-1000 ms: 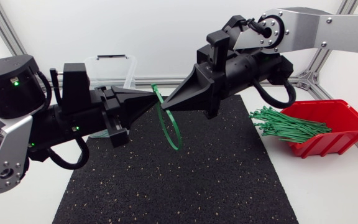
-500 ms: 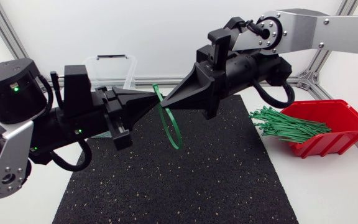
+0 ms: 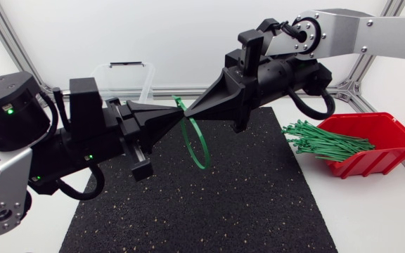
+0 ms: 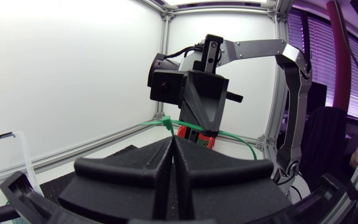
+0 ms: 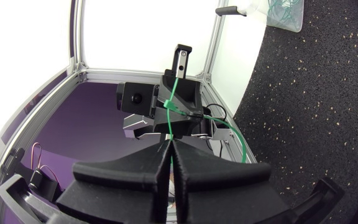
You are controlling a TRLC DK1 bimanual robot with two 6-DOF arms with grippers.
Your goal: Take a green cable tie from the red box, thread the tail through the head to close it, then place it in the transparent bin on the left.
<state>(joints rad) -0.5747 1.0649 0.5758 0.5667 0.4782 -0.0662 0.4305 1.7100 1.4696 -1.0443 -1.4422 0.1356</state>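
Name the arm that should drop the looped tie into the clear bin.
Left. Both tools pinch the green cable tie; the left tool is nearest the transparent bin, which stands just behind its arm, while the right tool comes in from the far side.

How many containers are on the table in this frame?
2: the red box holding green cable ties at the right, and the transparent bin at the back left, partly hidden by the left arm.

A robotics lab test cell: a left arm [image 3: 20, 140] and a right arm [image 3: 371, 31], 2 in all, inside an aluminium profile frame [image 3: 5, 31] with white panels [image 3: 188, 35], above a speckled rubber mat [image 3: 223, 204] on a white table [image 3: 371, 218], beside a red parts bin [image 3: 392, 133].
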